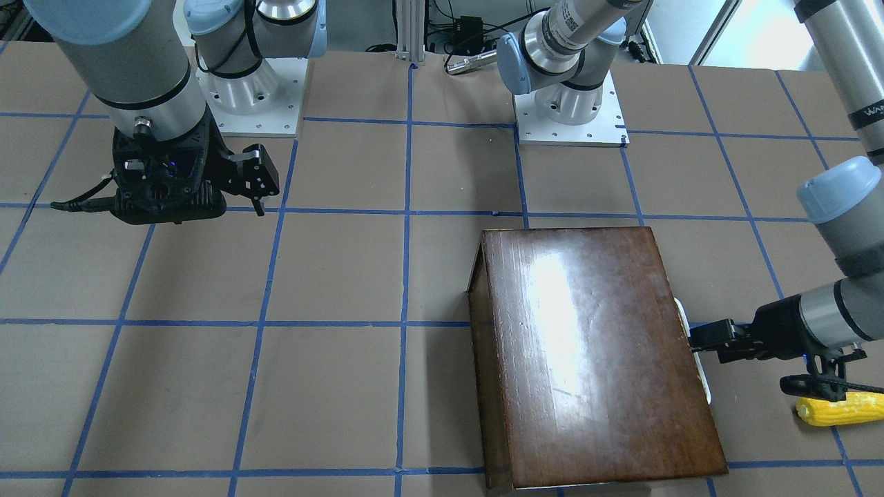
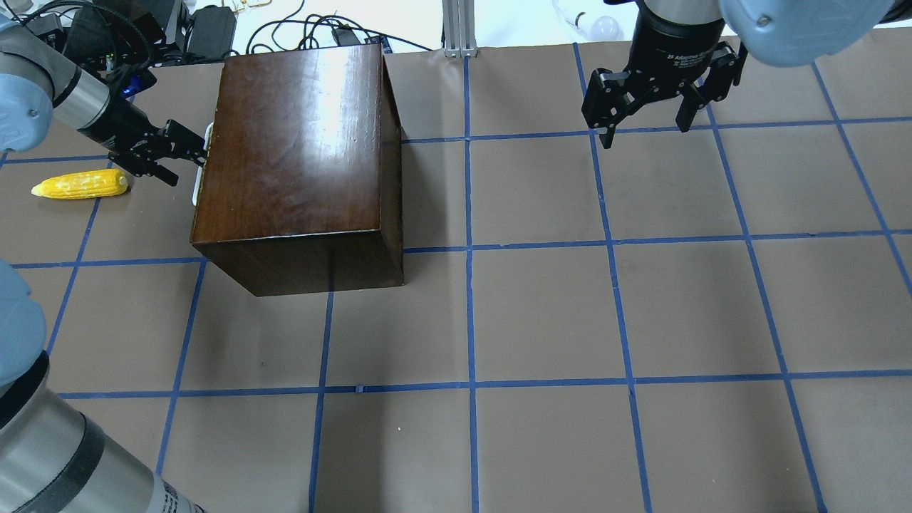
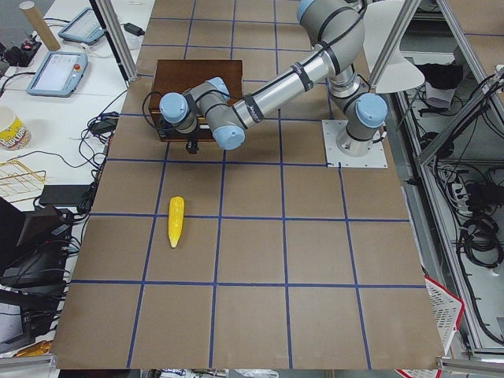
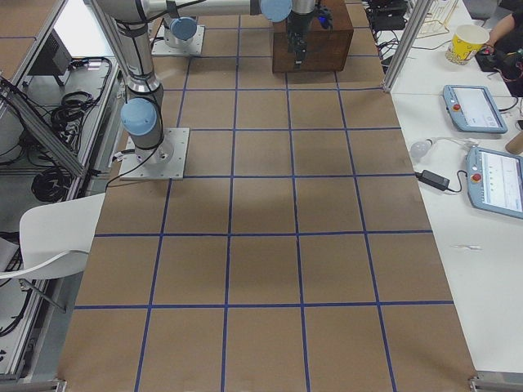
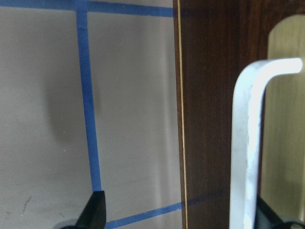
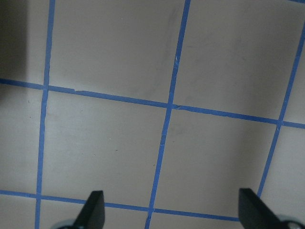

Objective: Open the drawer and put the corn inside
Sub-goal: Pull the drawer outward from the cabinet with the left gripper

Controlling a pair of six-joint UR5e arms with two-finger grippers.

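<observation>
The dark-brown cabinet [image 2: 299, 142] stands at the table's left back, at the right front in the front view [image 1: 587, 345]. Its drawer is pushed in; only the dark front panel [image 5: 209, 95] and its pale metal handle [image 5: 245, 143] show. My left gripper [image 2: 187, 153] is open at that handle, which lies between the fingers close to one fingertip [image 5: 267, 217]; the other fingertip [image 5: 95, 210] hangs over the table. The yellow corn [image 2: 80, 185] lies on the table left of the cabinet, below the left wrist, and shows in the front view [image 1: 839, 408]. My right gripper [image 2: 647, 125] is open and empty, far to the right.
Brown table paper with a blue tape grid [image 2: 470, 249] covers the table. The arm bases [image 1: 570, 103] stand at the robot's edge. Cables and aluminium posts [image 2: 459, 28] lie beyond the far edge. The right wrist view shows only bare paper [image 6: 167, 71].
</observation>
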